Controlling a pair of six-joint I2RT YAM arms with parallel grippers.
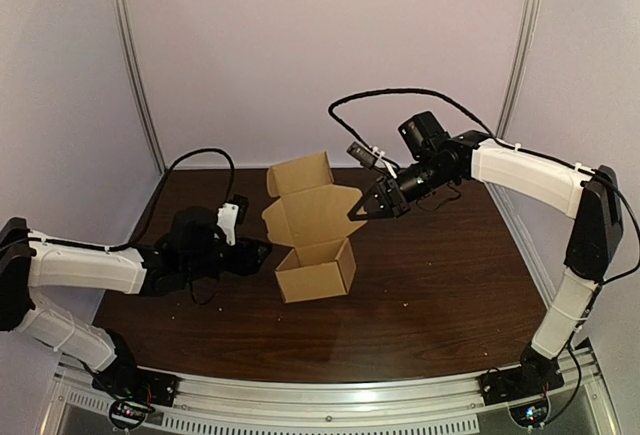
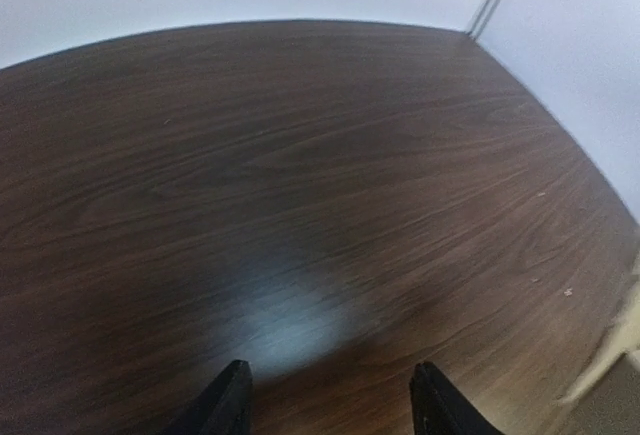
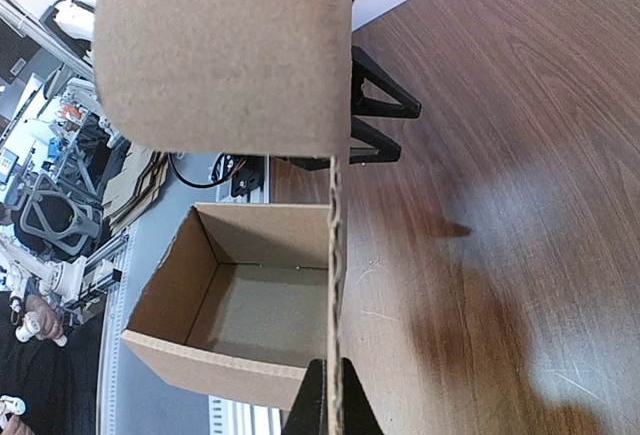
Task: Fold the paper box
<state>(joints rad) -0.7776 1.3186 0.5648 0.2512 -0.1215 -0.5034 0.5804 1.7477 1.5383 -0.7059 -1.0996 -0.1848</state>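
A brown cardboard box [image 1: 317, 268] hangs open above the dark wooden table [image 1: 420, 295], its tall lid panel [image 1: 310, 200] raised behind it. My right gripper [image 1: 360, 211] is shut on the right edge of that lid. In the right wrist view the lid's edge [image 3: 335, 285] runs straight up from my fingertips [image 3: 328, 405], with the open box cavity [image 3: 255, 305] to its left. My left gripper [image 1: 262, 250] is raised above the table just left of the box, open. In the left wrist view its two fingers [image 2: 228, 405] frame only bare wood.
A folded top flap [image 3: 225, 50] fills the upper part of the right wrist view. White walls close the table at the back and sides. The metal rail [image 1: 330, 400] with the arm bases runs along the near edge.
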